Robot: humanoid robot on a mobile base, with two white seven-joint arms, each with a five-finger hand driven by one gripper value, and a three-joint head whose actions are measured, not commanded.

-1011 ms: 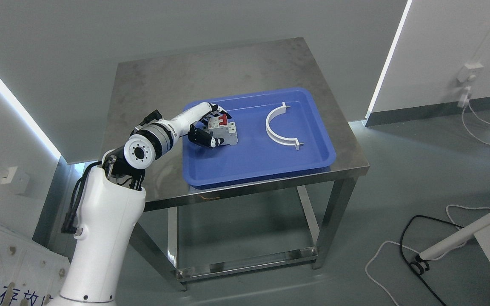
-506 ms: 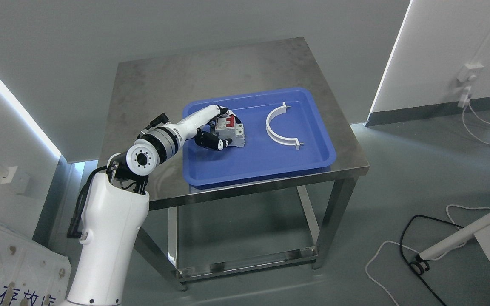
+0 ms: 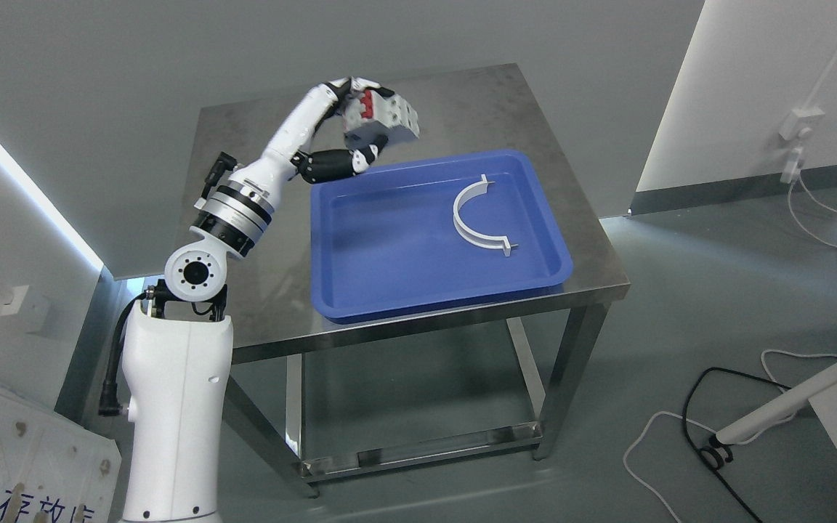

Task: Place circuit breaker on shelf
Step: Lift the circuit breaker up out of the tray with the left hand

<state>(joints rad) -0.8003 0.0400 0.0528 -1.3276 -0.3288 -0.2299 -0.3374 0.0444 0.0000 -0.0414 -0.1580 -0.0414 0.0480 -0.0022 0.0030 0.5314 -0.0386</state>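
A: Our left hand has lifted the circuit breaker out of the blue tray, fingers clamped round it above the table's far edge

B: So only the white clamp remains; we carry on to the shelf, unseen here

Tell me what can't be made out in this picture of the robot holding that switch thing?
- Circuit breaker, head view: its underside and near side are covered by the left hand; any print is too small to read.
- Shelf: none shows in the frame.
- Right arm: out of view.
- White sign, lower left: characters cut off by the bottom edge.
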